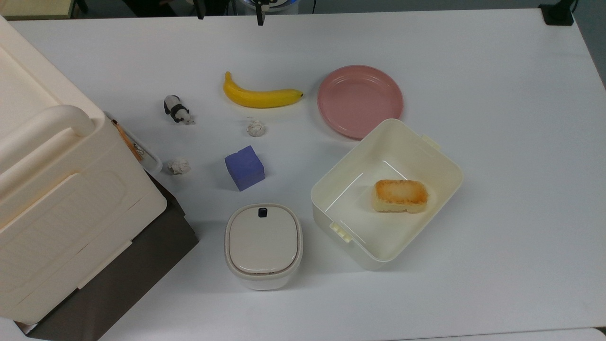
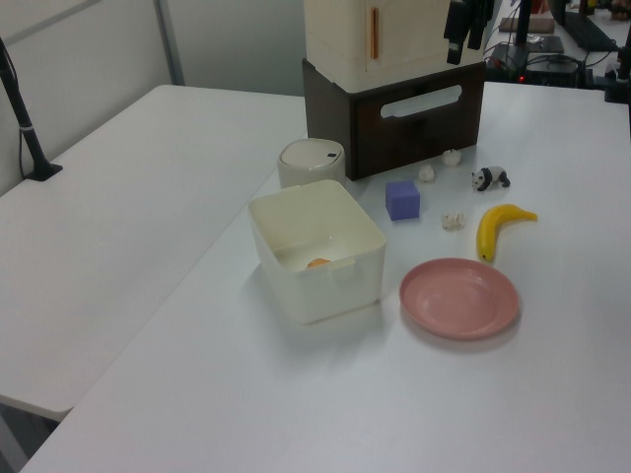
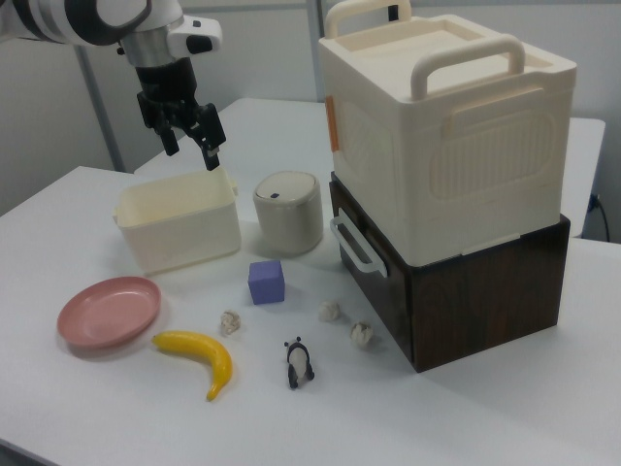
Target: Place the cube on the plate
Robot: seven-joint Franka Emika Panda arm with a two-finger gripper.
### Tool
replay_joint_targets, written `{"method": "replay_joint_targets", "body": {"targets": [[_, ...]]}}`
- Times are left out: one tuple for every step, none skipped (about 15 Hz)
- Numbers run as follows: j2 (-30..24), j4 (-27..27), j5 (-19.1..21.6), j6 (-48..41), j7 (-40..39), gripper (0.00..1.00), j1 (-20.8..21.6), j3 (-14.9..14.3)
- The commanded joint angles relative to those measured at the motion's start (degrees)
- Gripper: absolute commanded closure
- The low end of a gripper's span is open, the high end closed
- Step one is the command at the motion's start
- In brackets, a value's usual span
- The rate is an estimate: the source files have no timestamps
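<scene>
White tabletop [image 1: 497,142] carrying a small matte blue-purple cube [image 1: 244,167], untouched
Round pink shallow plate [image 1: 360,101] lying at the cube's two o'clock in the top view; black two-finger gripper [image 3: 190,142] hovering aloft, fingers spreading apart.

Bright, even light; soft shadows

White arm [image 3: 87,19] w/ black bands; black hand [image 3: 191,144], two fingers.

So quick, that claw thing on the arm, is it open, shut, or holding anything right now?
Gripper: open, holding nothing, up in the air. The cube sits on the table, not yet on the plate.
</scene>
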Motion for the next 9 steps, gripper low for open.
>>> {"method": "replay_joint_targets", "body": {"targets": [[-0.47, 0.16, 1.47, -0.85, -1.38, 0.00, 0.21, -0.19], [-0.46, 0.16, 1.47, -0.84, -1.39, 0.00, 0.30, -0.11], [-0.38, 0.16, 1.47, -0.84, -1.39, 0.00, 0.21, -0.11], [-0.38, 0.16, 1.55, -1.28, -1.74, 0.00, 0.12, -0.37], [-0.38, 0.16, 1.56, -2.24, -2.96, 0.00, 0.12, -0.46], [-0.46, 0.16, 1.47, -2.77, -4.97, 0.00, 0.12, -0.46], [-0.46, 0.25, 1.55, -3.12, -7.08, 0.00, 0.12, -0.46], [-0.46, 0.25, 1.56, -3.82, -8.23, 0.00, 0.12, -0.54], [-0.55, 0.25, 1.47, -4.53, -8.51, 0.00, 0.12, -0.55]]}}
